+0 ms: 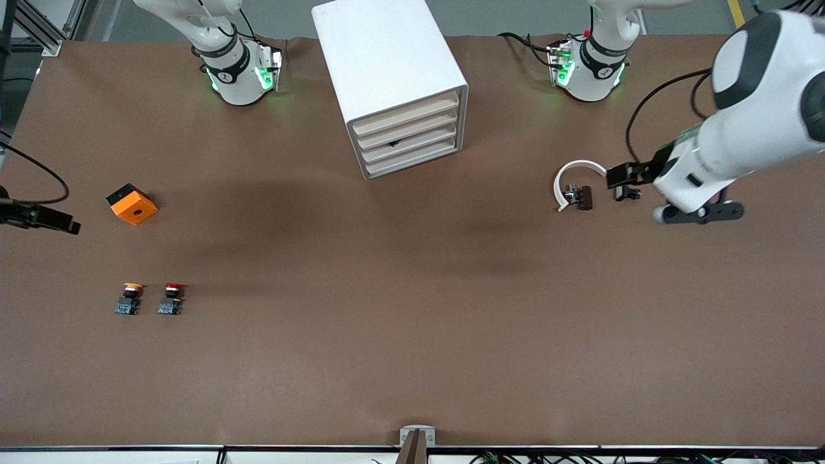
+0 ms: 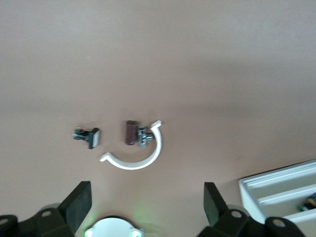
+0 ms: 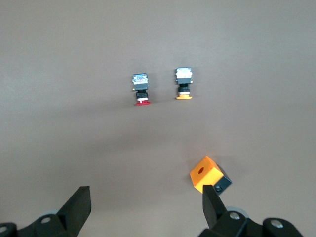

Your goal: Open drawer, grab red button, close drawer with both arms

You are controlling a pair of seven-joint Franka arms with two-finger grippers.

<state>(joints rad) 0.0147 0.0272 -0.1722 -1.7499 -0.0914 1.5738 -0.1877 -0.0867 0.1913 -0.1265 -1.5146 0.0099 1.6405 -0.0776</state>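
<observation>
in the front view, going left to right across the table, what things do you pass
orange cube → yellow-capped button → red button → drawer cabinet → white curved piece → small black part

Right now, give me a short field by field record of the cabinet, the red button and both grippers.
cabinet: white, four drawers, all shut
red button: on table beside yellow button, toward the right arm's end
orange cube: farther from the camera than both buttons
left gripper: open, over white clamp ring
right gripper: open, empty, beside orange cube
</observation>
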